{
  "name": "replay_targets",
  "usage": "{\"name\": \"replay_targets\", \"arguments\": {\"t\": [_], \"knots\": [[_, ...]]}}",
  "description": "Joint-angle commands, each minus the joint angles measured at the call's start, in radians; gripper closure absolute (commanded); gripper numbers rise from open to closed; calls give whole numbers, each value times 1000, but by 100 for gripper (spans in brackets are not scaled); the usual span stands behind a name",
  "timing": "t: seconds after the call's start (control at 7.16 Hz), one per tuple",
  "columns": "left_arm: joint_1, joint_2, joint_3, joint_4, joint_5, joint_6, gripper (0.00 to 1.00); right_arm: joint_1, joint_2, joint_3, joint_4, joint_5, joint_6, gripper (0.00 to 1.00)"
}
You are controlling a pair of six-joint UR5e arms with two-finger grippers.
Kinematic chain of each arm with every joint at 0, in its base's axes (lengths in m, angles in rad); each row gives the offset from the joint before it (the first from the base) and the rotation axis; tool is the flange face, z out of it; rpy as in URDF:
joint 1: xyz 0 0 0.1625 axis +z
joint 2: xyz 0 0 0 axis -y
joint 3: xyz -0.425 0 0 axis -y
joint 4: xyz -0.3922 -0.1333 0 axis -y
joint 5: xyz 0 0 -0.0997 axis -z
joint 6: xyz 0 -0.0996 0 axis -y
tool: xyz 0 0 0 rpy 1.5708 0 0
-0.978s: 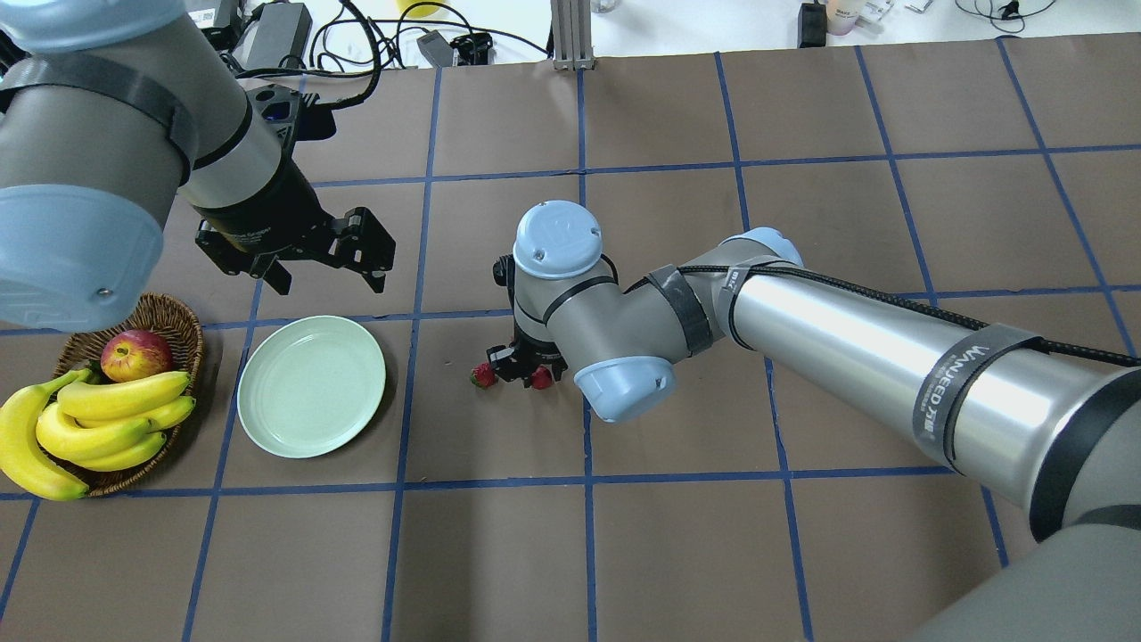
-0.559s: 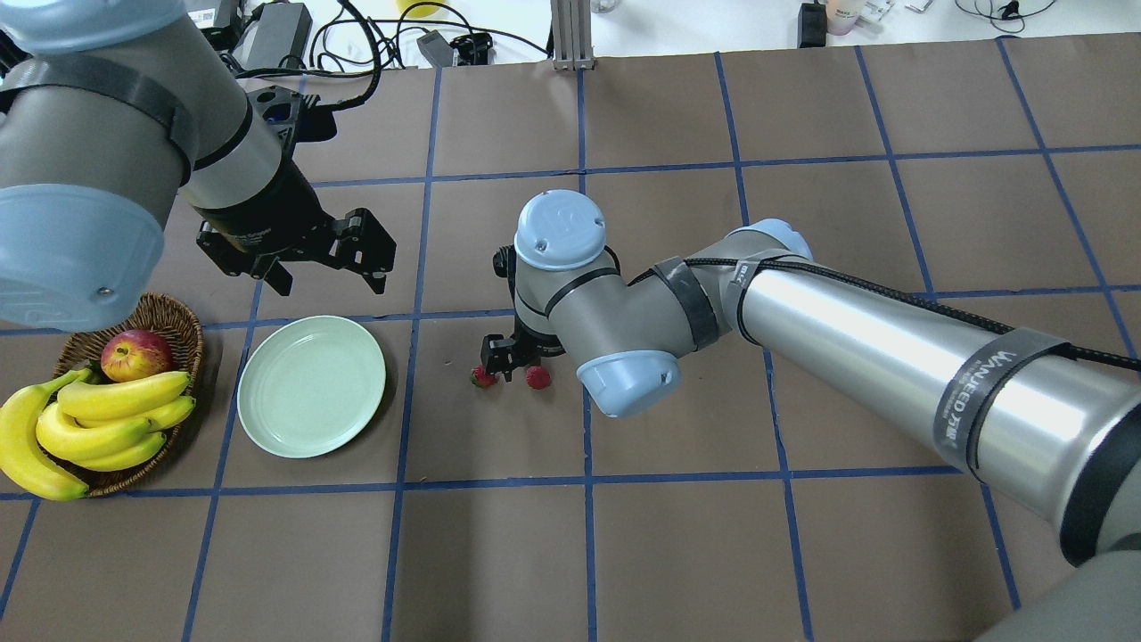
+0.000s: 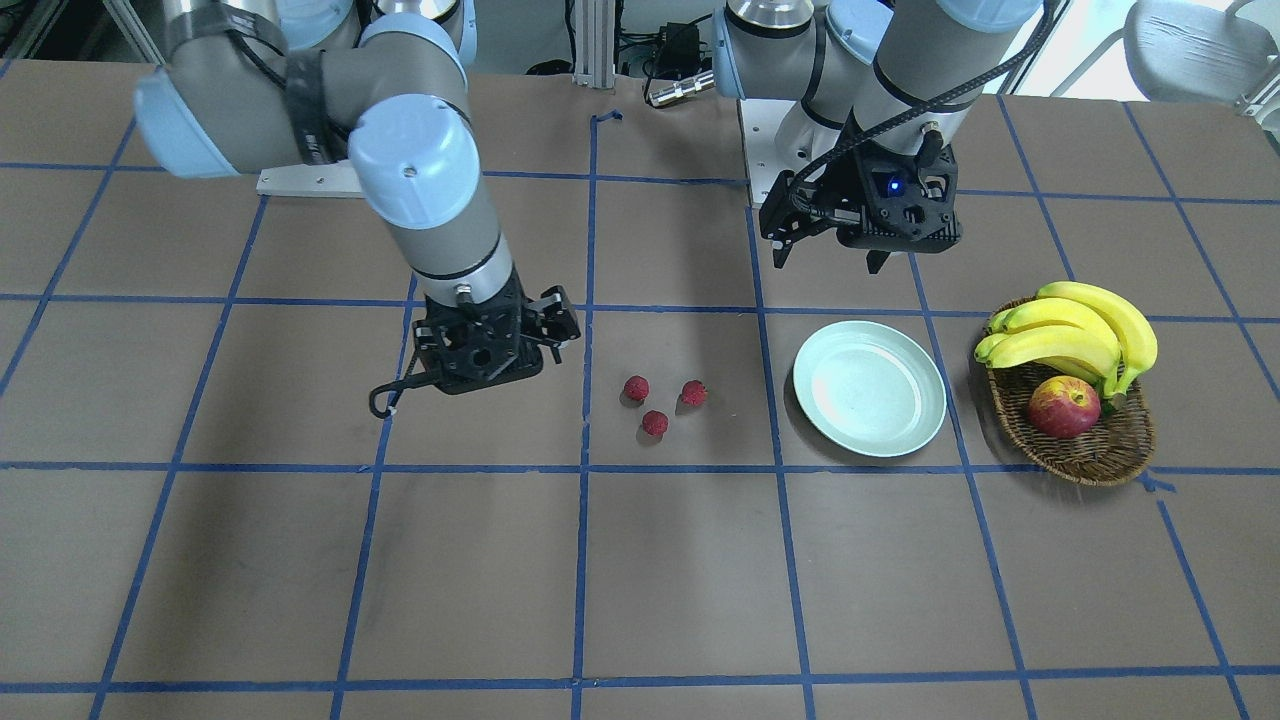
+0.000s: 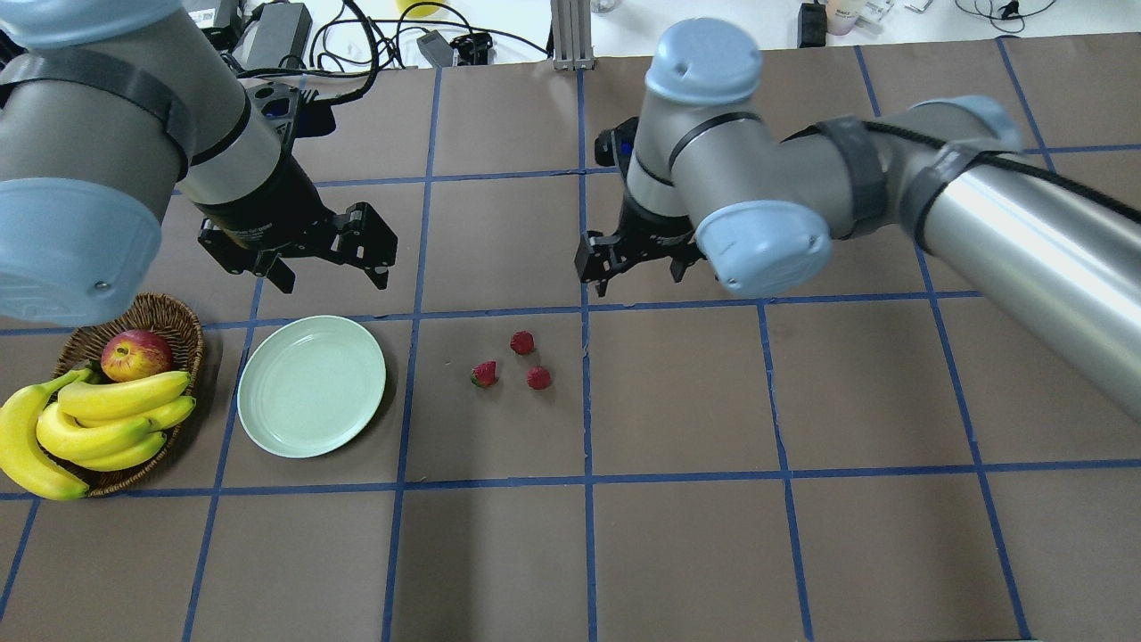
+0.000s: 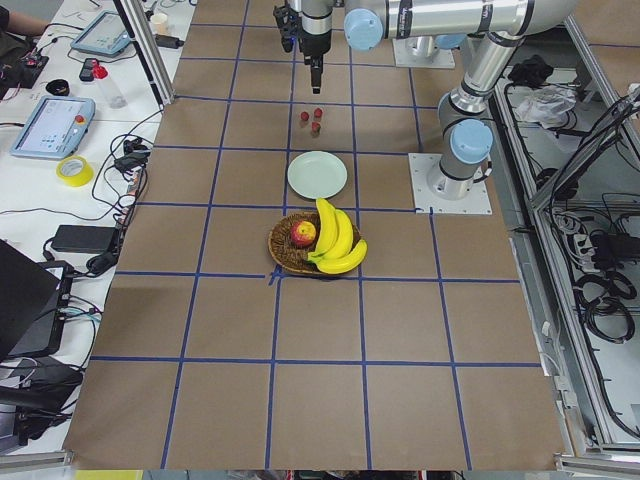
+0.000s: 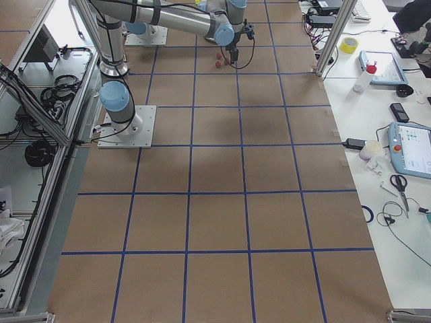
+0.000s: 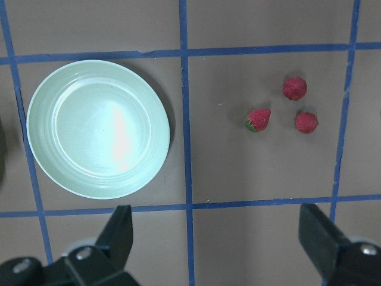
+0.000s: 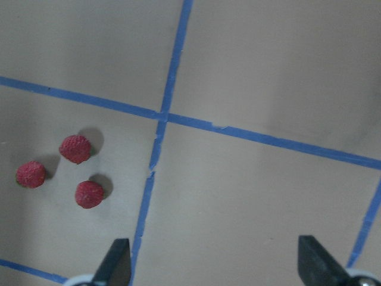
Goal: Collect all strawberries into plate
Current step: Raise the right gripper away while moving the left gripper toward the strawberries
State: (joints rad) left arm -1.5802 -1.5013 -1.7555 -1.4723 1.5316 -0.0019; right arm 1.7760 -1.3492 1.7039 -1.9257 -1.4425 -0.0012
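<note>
The right gripper (image 4: pixel 636 267) hangs clear of the table with its two black fingers spread wide and nothing between them. Its wrist view looks down on bare brown paper and a crossing of blue tape lines, with the berries off toward the lower left of that view rather than under the fingers. The left gripper (image 4: pixel 330 267) is likewise spread apart and holds nothing; it hovers just past the far edge of the round, shallow, pale mint-green plate (image 4: pixel 312 392), and its wrist view takes in both the plate and the berries below. The three small red strawberries with bumpy skin lie on the brown paper-covered table (image 4: pixel 677 535), in the grid square beside the plate's square, on the plate's right in the overhead view. They form a loose triangle, near one another but not touching: one farther from the robot (image 4: pixel 522 342), one nearest the plate with a green cap showing (image 4: pixel 484 374), and one close to the blue tape line (image 4: pixel 538 378). All three rest on the paper and none on the plate. On the plate's other side stands a brown oval wicker basket (image 4: pixel 183 323) holding a red-yellow apple (image 4: pixel 135 354) and a bunch of yellow bananas (image 4: pixel 107 419) that overhangs its rim.
</note>
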Motion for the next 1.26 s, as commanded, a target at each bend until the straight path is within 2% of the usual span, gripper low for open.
{"name": "replay_targets", "arguments": {"t": [0.0,0.14,0.42,0.56,0.7,1.12], "knots": [[8,-17,-7,4,-48,-6,0,-136,-66,-44,80,-47,-63,0],[9,-43,-13,19,-65,-48,0,-135,-106,-65,155,-51,-59,0],[6,-97,-89,218,-65,-78,0,-133,-146,-200,329,-51,-46,0],[0,-114,-163,334,-68,-110,0,-135,-146,-261,412,-94,-46,0],[-7,-131,-206,396,-70,-191,0,-135,-166,-270,401,-116,-45,0],[-21,-229,-262,481,-79,-213,0,-142,-196,-267,381,-122,-45,0]]}}
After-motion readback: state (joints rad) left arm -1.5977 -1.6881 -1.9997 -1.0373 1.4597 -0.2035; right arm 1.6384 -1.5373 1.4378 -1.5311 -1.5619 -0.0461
